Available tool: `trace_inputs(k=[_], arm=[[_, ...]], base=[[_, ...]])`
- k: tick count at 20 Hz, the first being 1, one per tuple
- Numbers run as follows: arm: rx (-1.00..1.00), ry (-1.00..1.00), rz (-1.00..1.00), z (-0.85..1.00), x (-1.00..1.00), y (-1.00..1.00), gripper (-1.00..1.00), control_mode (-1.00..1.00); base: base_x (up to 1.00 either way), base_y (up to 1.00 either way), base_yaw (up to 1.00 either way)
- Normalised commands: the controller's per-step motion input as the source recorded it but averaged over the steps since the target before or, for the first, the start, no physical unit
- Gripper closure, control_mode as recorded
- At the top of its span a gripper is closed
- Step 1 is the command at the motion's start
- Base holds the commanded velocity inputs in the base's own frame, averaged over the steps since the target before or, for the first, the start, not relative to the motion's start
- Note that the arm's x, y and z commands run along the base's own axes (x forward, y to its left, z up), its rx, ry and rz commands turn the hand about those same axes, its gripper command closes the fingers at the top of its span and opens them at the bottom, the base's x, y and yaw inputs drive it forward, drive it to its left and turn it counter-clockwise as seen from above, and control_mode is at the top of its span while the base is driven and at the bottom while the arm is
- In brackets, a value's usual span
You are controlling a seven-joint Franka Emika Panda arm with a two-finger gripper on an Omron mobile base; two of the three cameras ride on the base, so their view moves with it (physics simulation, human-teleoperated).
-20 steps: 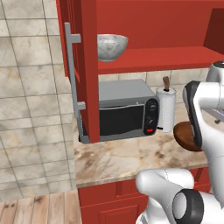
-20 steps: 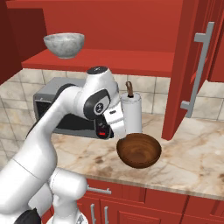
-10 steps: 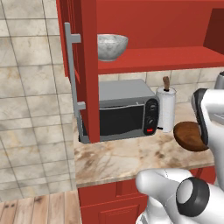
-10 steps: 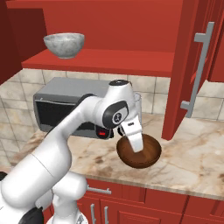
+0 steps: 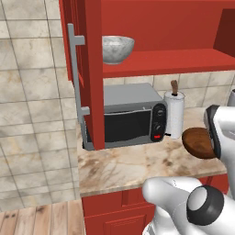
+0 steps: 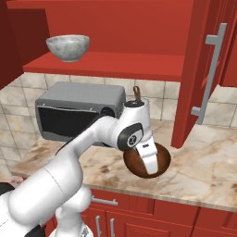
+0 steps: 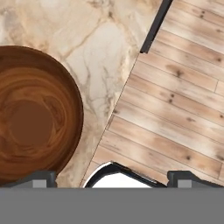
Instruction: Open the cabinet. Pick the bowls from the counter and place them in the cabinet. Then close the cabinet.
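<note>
cabinet (image 5: 165, 27) stands open, both doors swung out; long grey bar handle (image 5: 75, 78) on the left door, another on the right door (image 6: 210, 74). grey marble bowl (image 5: 117, 48) sits upright on the red inner shelf (image 5: 183, 62), toward its left end.

wooden bowl (image 6: 147, 161) is on the tabletop (image 5: 137, 167), upright, on the front part of the slab, in front of the paper towel roll (image 5: 174, 114). in the hand view it lies to the left with its hollow facing the camera, stone beneath it, and wooden floor (image 7: 175, 113) past the slab edge.

claw (image 6: 150, 166) points down at the bowl's rim; one finger (image 6: 149, 162) lies across the inside of the bowl. from the right base view it is open and holds nothing, with the bowl standing on the tabletop. fingertips in the hand view sit at the bottom edge, left one (image 7: 37, 177) just under the bowl.

microwave (image 5: 131, 117) stands on the tabletop under the shelf, paper towel roll just beside its right side. red base cabinets (image 6: 152, 220) below the slab.
</note>
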Motion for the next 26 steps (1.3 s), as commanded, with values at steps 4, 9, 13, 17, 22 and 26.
trace_inputs(k=[4, 9, 13, 17, 22, 26], arm=[[0.00, 0.00, 0.00, -0.46, 0.00, -0.14, -1.00, -1.00], [0.01, 0.00, 0.00, -0.49, 0.00, -0.11, -1.00, -1.00], [0.00, 0.00, 0.00, -0.40, 0.05, -0.04, -1.00, -1.00], [0.00, 0.00, 0.00, -0.12, 0.31, 0.00, -1.00, -1.00], [0.00, -0.02, 0.00, -0.01, 0.29, 0.00, -1.00, -1.00], [0.01, 0.00, 0.00, -0.04, 0.06, -0.09, -1.00, -1.00]], base=[[0.00, 0.00, 0.00], [0.00, 0.00, 0.00], [0.00, 0.00, 0.00], [0.00, 0.00, 0.00], [0.00, 0.00, 0.00], [0.00, 0.00, 0.00]])
